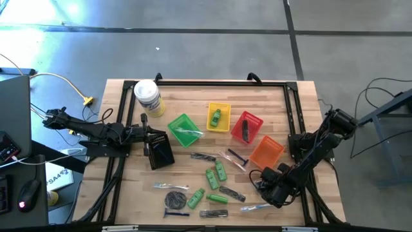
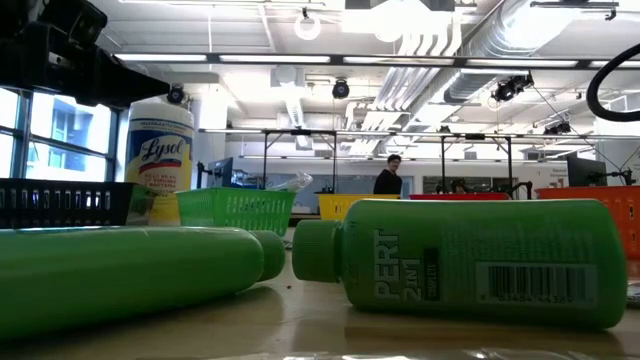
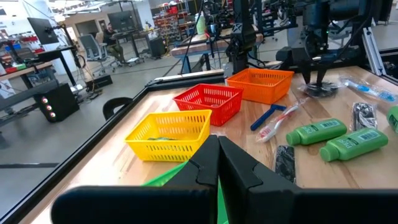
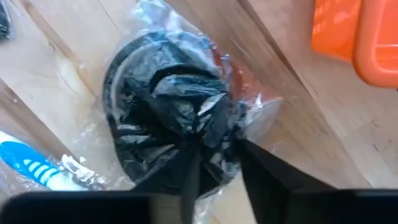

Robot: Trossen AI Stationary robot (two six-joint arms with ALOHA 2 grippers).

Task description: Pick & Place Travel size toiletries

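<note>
Several toiletries lie on the near half of the table: green bottles (image 1: 215, 174) (image 2: 480, 260), dark sticks, a wrapped grey disc (image 1: 175, 200) and a blue razor (image 1: 174, 212). My right gripper (image 1: 270, 191) (image 4: 217, 155) points down near the table's right near corner, closing on a dark disc in a clear wrapper (image 4: 168, 106). Over the table's left side, my left gripper (image 3: 217, 144) (image 1: 153, 136) waits shut, beside a black basket (image 1: 161, 154). My right gripper is about to pinch the wrapped dark disc between its two fingers at one edge (image 4: 205, 134), where the clear wrapper bunches up. The fingers (image 4: 189, 174) come from above, pointing down. In the left wrist view the disc (image 3: 320, 91) still seems to sit on the table.
Green (image 1: 183, 129), yellow (image 1: 219, 117), red (image 1: 247, 127) and orange (image 1: 266, 153) mesh baskets stand in a slanted row mid-table. A white-lidded wipes jar (image 1: 148, 96) stands at the far left. A blue wrapped toothbrush (image 4: 37, 168) lies close to my right gripper. A black frame rims the table.
</note>
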